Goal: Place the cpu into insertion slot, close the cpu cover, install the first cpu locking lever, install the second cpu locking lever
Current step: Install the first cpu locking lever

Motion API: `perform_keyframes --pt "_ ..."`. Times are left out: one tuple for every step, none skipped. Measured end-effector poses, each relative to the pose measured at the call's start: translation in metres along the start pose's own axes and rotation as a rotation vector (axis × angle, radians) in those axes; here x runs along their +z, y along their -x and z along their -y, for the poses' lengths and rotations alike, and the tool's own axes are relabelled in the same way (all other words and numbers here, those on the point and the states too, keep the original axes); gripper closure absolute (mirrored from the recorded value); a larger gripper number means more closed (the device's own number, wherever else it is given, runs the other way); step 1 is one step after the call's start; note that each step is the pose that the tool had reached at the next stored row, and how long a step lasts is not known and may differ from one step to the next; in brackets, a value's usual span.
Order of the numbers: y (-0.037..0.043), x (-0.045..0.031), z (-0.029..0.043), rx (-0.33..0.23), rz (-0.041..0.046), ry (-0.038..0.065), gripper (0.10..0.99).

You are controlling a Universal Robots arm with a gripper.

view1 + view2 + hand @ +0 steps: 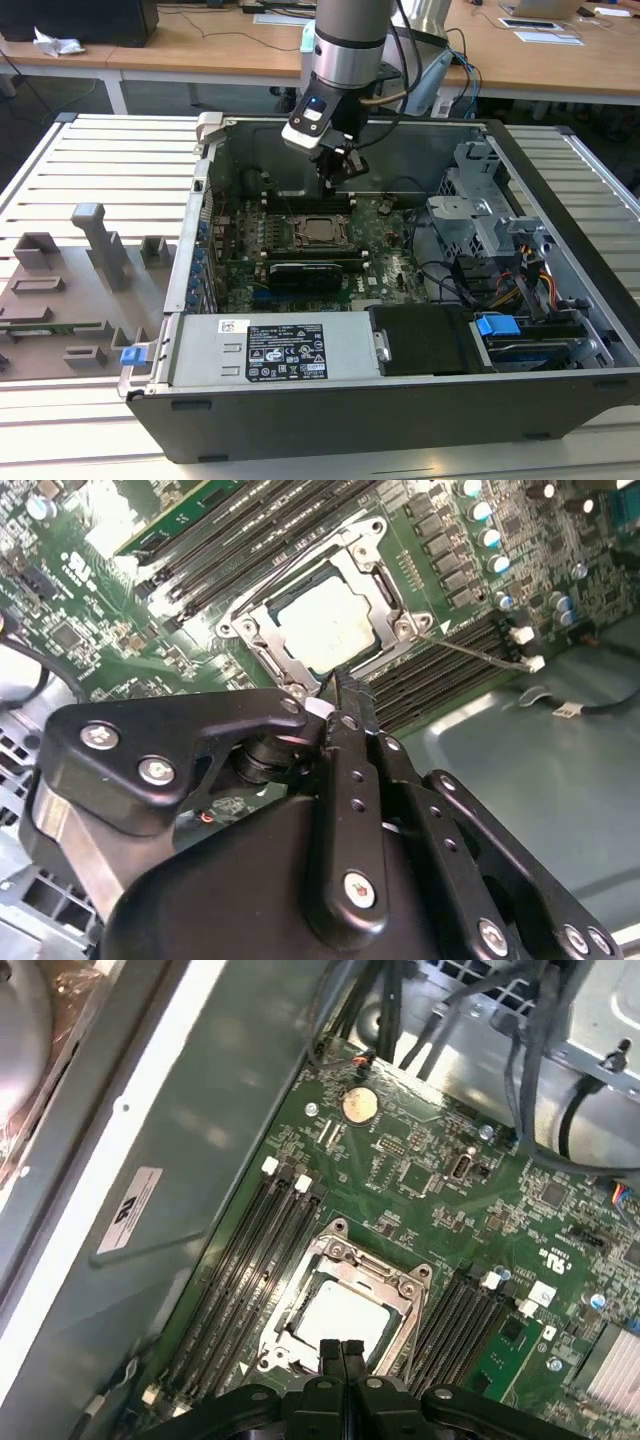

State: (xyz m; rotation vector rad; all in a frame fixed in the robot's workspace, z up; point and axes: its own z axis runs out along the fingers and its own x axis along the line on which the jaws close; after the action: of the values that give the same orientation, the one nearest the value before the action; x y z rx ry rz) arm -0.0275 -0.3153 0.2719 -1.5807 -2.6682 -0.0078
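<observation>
The silvery cpu (pixel 325 620) lies flat in the insertion slot (pixel 299 235) on the green motherboard, and it appears again in the first wrist view (pixel 345 1315). The grey cpu cover (pixel 372 1265) lies down around it, framing the chip (pixel 292 580). A thin locking lever (pixel 470 650) reaches out from one socket corner over the memory slots. My gripper (pixel 338 180) hangs just above the socket's far edge, shut with nothing between its fingers. Its tips (pixel 340 1345) meet right over the edge of the chip (pixel 345 685).
Long black memory slots (pixel 245 1260) flank the socket on both sides. In the exterior view a black card (pixel 315 270) lies in front of the socket, the power-supply box (pixel 275 350) sits at the case front, and a drive cage with cables (pixel 485 230) fills the right. Grey fixtures (pixel 90 270) stand outside on the left.
</observation>
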Motion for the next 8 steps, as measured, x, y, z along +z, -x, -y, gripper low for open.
perform_keyframes --pt "0.0000 0.0000 0.0000 -0.021 0.0003 -0.001 0.980" --pt "0.0000 0.0000 0.0000 -0.032 0.0005 -0.001 0.980" --pt "0.0000 0.0000 0.0000 -0.041 0.0006 -0.002 0.980" --pt "0.0000 0.0000 0.0000 -0.058 0.0009 -0.002 0.980" --pt "0.0000 0.0000 0.0000 -0.068 0.0011 -0.002 0.980" --pt "0.0000 0.0000 0.0000 -0.082 0.0013 -0.003 0.980" --pt "0.0000 0.0000 0.0000 -0.092 0.0015 -0.003 0.980" --pt "0.0000 0.0000 0.0000 -0.107 0.0017 -0.004 0.980"
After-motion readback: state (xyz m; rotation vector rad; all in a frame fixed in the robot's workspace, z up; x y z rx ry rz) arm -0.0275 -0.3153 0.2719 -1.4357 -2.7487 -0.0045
